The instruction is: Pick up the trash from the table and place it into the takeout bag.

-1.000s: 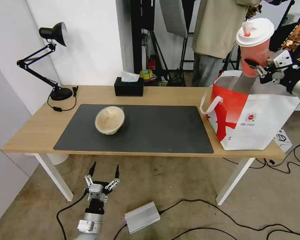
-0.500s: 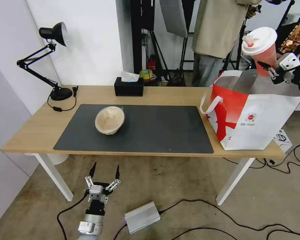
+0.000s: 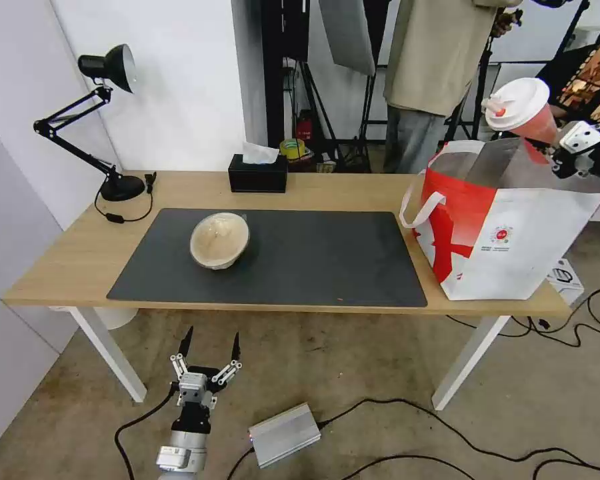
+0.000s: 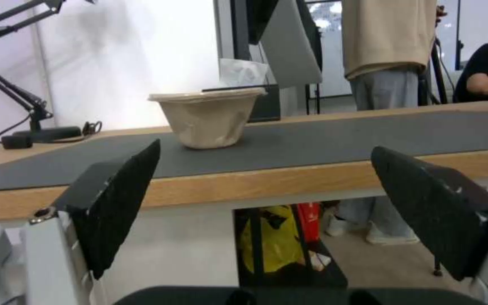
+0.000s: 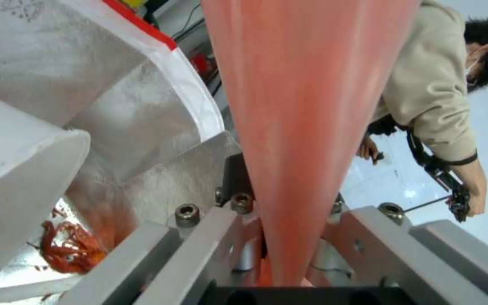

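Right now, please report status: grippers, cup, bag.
Right gripper shut on red cup, tilted over takeout bag mouth. Left gripper open, parked below table edge. Beige bowl waits on mat.

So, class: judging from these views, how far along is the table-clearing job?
Done: red food scraps already lie inside the takeout bag.
In hand: the right end effector grips the red drink cup, tilted over the bag's mouth.
Left: the beige bowl sits on the mat; the left end effector hangs open below the table.
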Robot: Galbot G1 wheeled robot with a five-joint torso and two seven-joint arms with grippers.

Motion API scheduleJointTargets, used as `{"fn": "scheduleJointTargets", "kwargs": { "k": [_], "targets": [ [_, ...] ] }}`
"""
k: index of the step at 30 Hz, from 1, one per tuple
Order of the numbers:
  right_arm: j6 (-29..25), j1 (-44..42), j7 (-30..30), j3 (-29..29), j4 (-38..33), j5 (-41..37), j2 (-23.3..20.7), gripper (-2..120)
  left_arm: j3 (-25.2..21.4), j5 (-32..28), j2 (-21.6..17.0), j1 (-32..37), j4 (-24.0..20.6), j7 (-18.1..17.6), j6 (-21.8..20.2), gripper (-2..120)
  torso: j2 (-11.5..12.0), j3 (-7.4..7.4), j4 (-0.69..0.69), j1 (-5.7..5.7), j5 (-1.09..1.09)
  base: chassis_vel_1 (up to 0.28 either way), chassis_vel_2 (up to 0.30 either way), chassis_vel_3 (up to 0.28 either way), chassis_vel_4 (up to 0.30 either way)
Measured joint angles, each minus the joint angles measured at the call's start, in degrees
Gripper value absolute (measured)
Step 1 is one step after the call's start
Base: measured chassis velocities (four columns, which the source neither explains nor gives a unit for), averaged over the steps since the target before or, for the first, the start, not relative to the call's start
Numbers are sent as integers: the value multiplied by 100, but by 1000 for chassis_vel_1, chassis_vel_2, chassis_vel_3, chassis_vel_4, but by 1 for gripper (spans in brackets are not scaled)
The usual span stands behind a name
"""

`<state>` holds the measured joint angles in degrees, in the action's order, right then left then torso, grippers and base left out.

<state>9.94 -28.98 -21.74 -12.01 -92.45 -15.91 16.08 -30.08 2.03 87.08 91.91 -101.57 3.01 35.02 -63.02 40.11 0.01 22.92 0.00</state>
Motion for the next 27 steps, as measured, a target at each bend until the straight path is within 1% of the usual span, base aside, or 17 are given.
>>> {"fn": "scheduleJointTargets", "kwargs": {
  "k": [10,18,23,27],
  "targets": [
    [4,23,-186,79,101,265,-54,5,28,71,65,40,1,2,46,100,0,0,0,0,0,0,0,0,0],
    [4,265,-245,293,222,362,-46,5,32,108,80,99,-9,3,125,100,0,0,0,0,-1,0,0,0,0],
    [-26,414,-286,443,391,524,14,5,32,124,84,130,-44,3,134,100,0,0,-1,0,-1,0,0,0,0],
    [-66,575,-290,611,585,641,150,5,21,127,83,151,-65,3,138,100,0,0,0,0,-1,0,0,0,0]
  ]
}}
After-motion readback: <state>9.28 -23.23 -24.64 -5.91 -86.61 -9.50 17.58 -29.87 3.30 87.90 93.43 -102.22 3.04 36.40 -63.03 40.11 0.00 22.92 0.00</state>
